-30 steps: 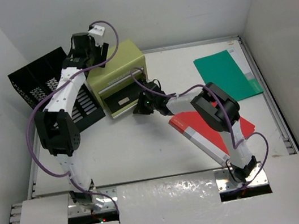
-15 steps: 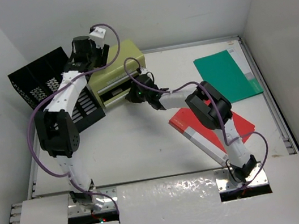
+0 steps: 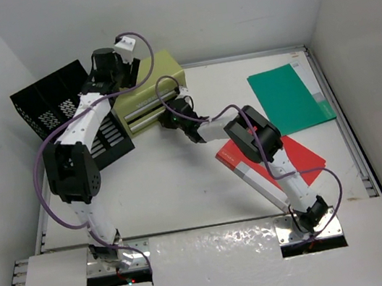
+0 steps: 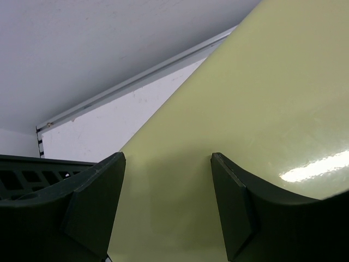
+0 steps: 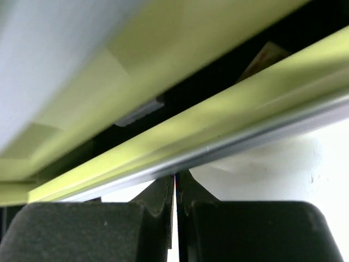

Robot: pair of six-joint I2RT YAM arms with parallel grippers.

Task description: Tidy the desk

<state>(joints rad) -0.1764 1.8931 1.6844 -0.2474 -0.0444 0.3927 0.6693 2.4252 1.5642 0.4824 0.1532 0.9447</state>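
Right gripper [image 5: 175,183] clenched empty against front edge of drawer box [image 3: 157,73] | left gripper [image 4: 168,159] spread above box top near its left edge

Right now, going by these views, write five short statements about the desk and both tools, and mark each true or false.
1. The right tool is shut, its tips at the front of the drawer. True.
2. The green folder lies flat at the far right of the desk. True.
3. The left tool grips the green folder. False: it stands open over the top of the olive-green box.
4. The red book lies on the green folder. False: it lies apart from it, on the desk under the right arm.
5. The drawer is pulled fully out. False: it is nearly shut, with only a narrow gap showing.
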